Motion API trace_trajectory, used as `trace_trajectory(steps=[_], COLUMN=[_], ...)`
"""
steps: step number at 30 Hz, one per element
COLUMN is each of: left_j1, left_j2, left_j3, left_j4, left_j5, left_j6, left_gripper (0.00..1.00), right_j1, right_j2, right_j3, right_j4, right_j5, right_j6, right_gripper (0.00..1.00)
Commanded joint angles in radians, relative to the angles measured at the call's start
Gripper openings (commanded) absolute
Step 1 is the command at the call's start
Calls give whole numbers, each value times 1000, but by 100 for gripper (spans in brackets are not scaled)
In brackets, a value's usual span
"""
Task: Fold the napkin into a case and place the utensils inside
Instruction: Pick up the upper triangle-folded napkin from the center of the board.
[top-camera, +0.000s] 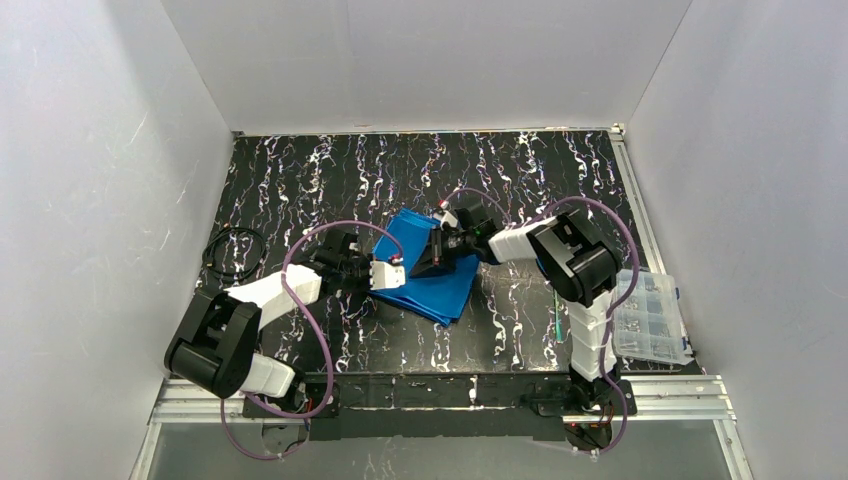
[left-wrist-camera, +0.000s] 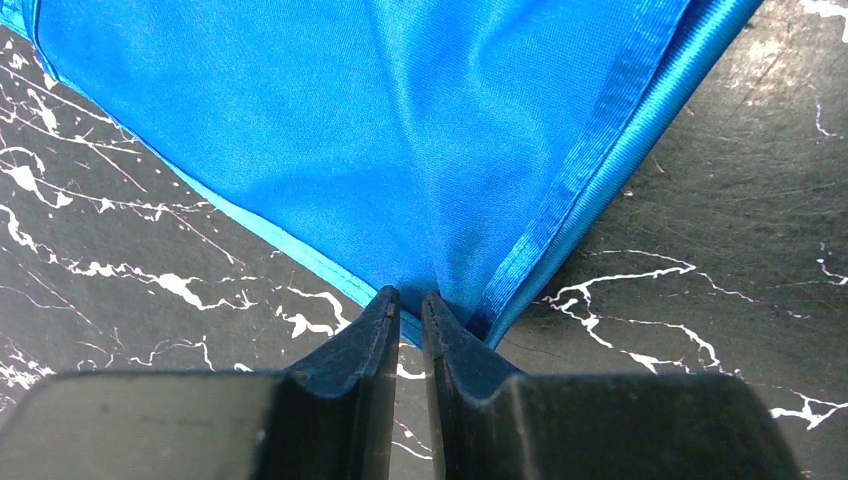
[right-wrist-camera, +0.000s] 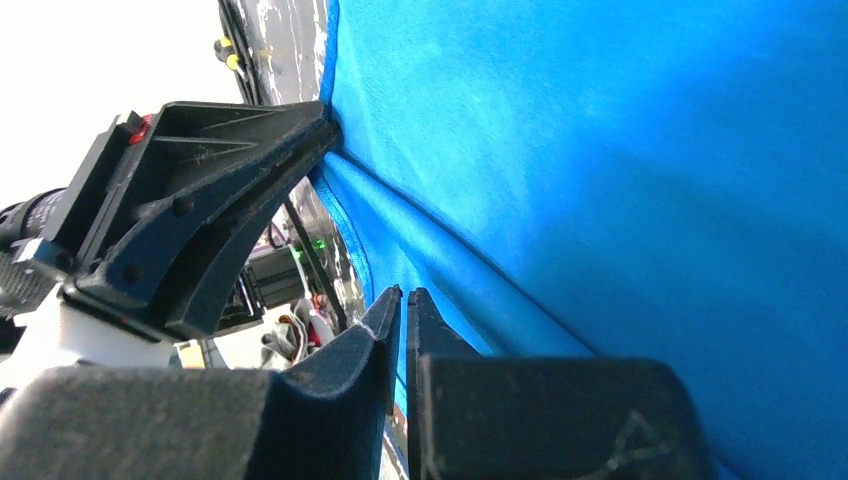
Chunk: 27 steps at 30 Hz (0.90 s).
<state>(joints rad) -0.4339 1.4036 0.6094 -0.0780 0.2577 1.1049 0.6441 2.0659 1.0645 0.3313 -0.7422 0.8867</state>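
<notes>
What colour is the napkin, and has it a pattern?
Plain bright blue napkin; left wrist view shows best.

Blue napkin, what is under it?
The napkin lies on the black marbled table, which shows all round it. At one corner a lower blue layer peeks out. Whatever is under the middle is covered.

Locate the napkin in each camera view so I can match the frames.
Top external: the napkin lies at the centre of the picture.
Left wrist: the napkin fills the upper frame, one corner pinched in the left gripper.
Right wrist: the napkin covers the right side.
Shared landmark: the left gripper, at the napkin's left edge from above, upper left in the right wrist view.
</notes>
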Motion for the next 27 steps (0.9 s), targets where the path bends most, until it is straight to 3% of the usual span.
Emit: trace_trajectory(steps=[1, 9, 14, 16, 18, 21, 27], left_j1=[4, 4, 4, 4, 3, 6, 34], left_j2=[-18, -19, -20, -26, -30, -45, -68], left_j3=[-39, -36, -1, 39, 88, 155, 309], left_j4=[-47, -48, -64, -101, -139, -202, -325], left_j5=[-19, -11, -9, -5, 5, 25, 66], left_j6=[31, 25, -20, -59, -104, -184, -369], left_gripper=[13, 13, 14, 15, 17, 19, 25], right_j1=[-45, -190, -244, -229, -185, -114, 43], right_j2=[-77, -161, -212, -276, -355, -442, -680], right_j3=[-38, -143, -185, -157, -80, -2, -161], right_j4=[-14, 13, 20, -70, -263, -478, -512], right_j5=[-70, -150, -116, -52, 64, 236, 535], right_j6=[-54, -84, -106, -182, -328, -479, -584], right_gripper=[16, 24, 40, 49, 57, 63, 75])
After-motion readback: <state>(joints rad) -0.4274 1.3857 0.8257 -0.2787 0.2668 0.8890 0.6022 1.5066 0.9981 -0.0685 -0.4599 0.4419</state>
